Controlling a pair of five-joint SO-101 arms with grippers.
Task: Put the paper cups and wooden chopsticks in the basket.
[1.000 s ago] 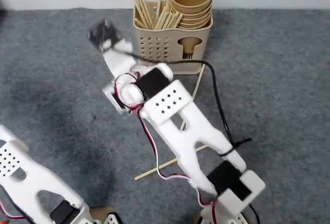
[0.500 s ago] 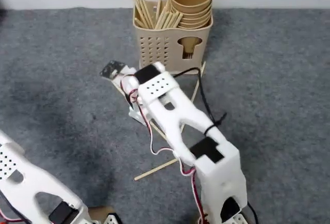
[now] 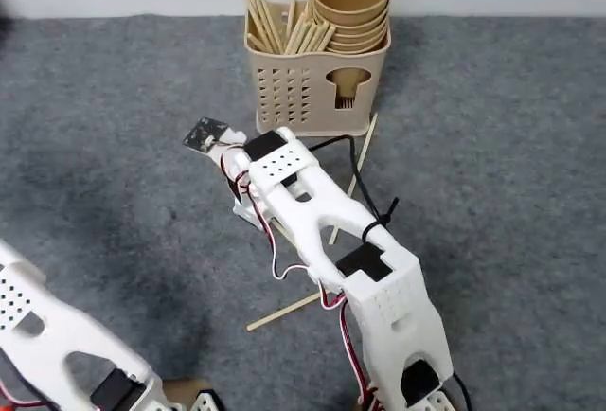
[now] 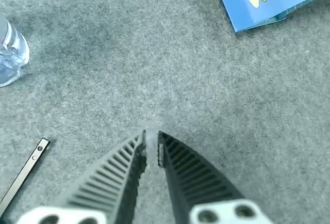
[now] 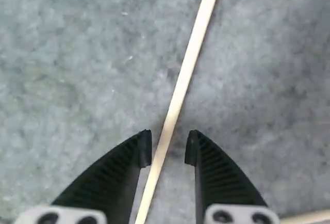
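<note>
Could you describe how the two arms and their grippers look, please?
Both the right arm and the left arm have white plastic shells with small dotted holes and black motor blocks. Red and white wires and a black cable run along the right one. The right gripper and left gripper have dark, ribbed, tapering fingers on white bases.

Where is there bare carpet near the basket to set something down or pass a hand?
Widest bare carpet lies right of the basket, out to the picture's edge. Another patch lies to the basket's left, above the left arm. Crowded: in front of the basket, where the right arm and loose chopsticks lie.
</note>
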